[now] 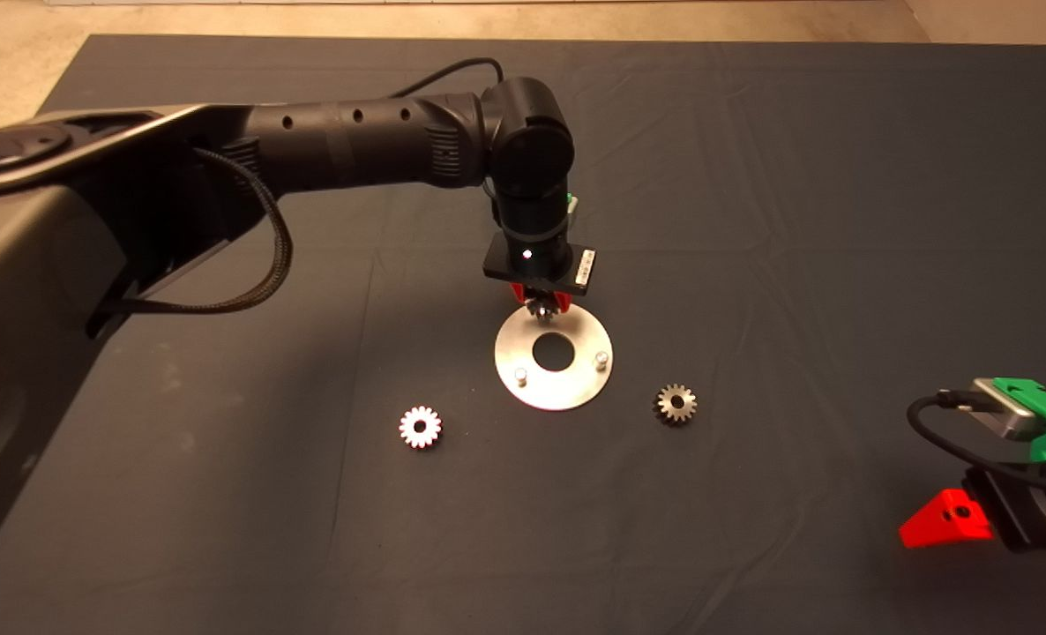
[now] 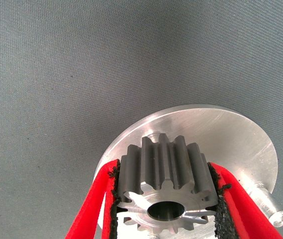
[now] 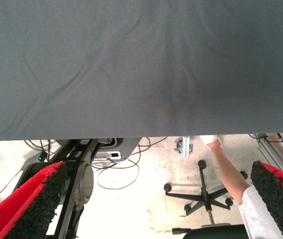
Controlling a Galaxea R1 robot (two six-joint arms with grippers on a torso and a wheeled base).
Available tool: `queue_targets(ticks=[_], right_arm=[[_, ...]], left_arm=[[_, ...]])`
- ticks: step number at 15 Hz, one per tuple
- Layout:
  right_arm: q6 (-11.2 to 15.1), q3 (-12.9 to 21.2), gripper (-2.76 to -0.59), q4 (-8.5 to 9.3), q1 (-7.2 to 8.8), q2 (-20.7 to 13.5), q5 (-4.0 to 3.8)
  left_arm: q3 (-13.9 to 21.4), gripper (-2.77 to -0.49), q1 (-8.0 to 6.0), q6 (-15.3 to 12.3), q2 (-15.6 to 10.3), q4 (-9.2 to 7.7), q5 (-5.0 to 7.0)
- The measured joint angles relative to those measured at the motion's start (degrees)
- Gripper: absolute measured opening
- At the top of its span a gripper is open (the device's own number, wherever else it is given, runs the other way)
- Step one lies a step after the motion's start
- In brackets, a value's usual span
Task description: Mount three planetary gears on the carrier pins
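Planetary gears: one is pinched in the left gripper (image 2: 163,199) w/ its bore upright, hanging over the far edge of the carrier disc (image 1: 554,357). Two others lie flat on the mat (image 1: 752,220), one (image 1: 420,427) left of the disc, one (image 1: 676,404) right of it. Two carrier pins (image 1: 519,377) on the near side are bare; third is hidden under the gripper. To seat well: centre bore over that pin, keep gear level, lower slowly, don't force. Right gripper (image 1: 946,520) waits at lower right, fingers spread apart.

disc (image 1: 554,375) mid-mat, gear (image 1: 420,428) left, gear (image 1: 676,404) right
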Motion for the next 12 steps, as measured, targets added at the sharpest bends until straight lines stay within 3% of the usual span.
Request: queue_targets(ticks=[1, 4, 5, 12], right_arm=[[0.0, 0.0, -0.60, 0.00, 0.00, 0.0, 0.00], [0.0, 0.0, -0.60, 0.00, 0.00, 0.0, 0.00], [0.0, 0.0, -0.60, 0.00, 0.00, 0.0, 0.00], [0.0, 0.0, -0.60, 0.00, 0.00, 0.0, 0.00]], left_arm=[[0.1, -2.31, 0.00, 0.0, 0.0, 0.06, 0.49], [1.7, -2.31, 0.00, 0.0, 0.0, 0.44, 4.07], [1.9, -2.31, 0.00, 0.1, 0.0, 0.44, 4.76], [2.0, -2.21, 0.00, 0.6, 0.0, 0.44, 5.06]])
